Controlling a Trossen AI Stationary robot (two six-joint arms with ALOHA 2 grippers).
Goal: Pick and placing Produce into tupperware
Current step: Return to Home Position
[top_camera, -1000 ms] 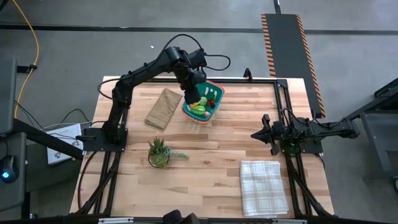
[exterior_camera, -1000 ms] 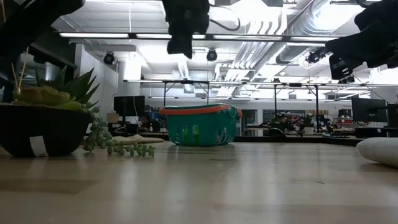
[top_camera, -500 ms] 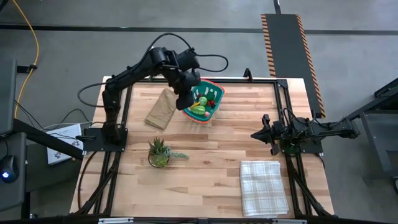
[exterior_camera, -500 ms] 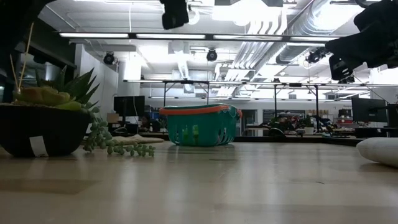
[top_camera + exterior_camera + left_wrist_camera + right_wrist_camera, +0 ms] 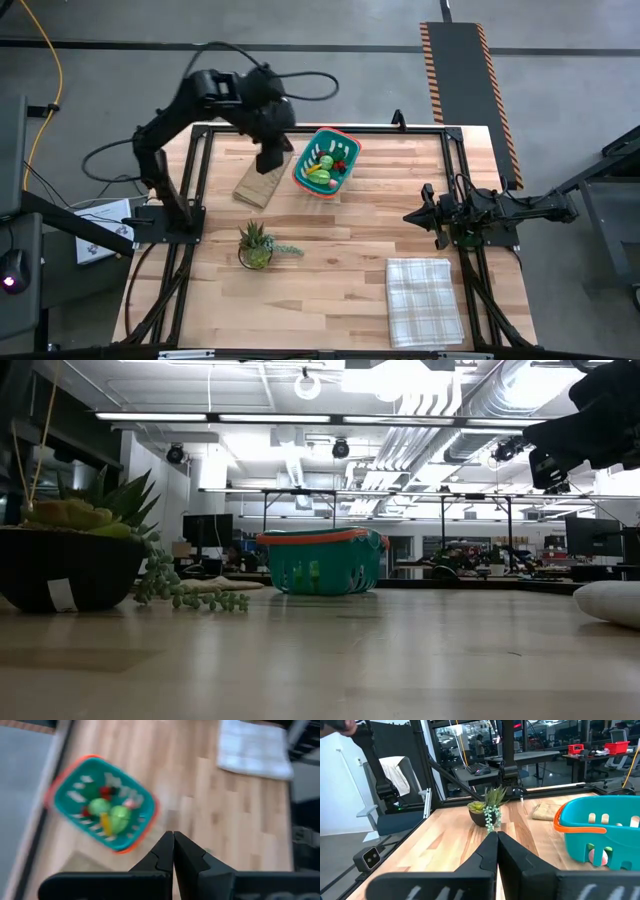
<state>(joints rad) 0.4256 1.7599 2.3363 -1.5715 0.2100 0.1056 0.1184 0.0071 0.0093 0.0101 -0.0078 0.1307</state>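
Observation:
The teal tupperware basket (image 5: 326, 163) with an orange-red rim stands on its base near the table's far edge; it also shows in the low view (image 5: 320, 560), left wrist view (image 5: 100, 802) and right wrist view (image 5: 602, 832). Several produce pieces (image 5: 322, 166), green, red, pink and yellow-orange, lie inside it (image 5: 111, 812). My left gripper (image 5: 272, 160) is raised above the brown paper bag, left of the basket, shut and empty (image 5: 173, 837). My right gripper (image 5: 412, 216) waits shut near the table's right side (image 5: 496, 836).
A flat brown paper bag (image 5: 262, 173) lies left of the basket. A spiky green potted plant (image 5: 257, 244) stands near the table's left middle. A checked cloth (image 5: 424, 299) lies at the near right corner. Bare wood spreads across the table's middle.
My left gripper has risen from over the basket and swung toward the table's left, ending above the paper bag; it has left the low view upward. The basket and produce have stayed still.

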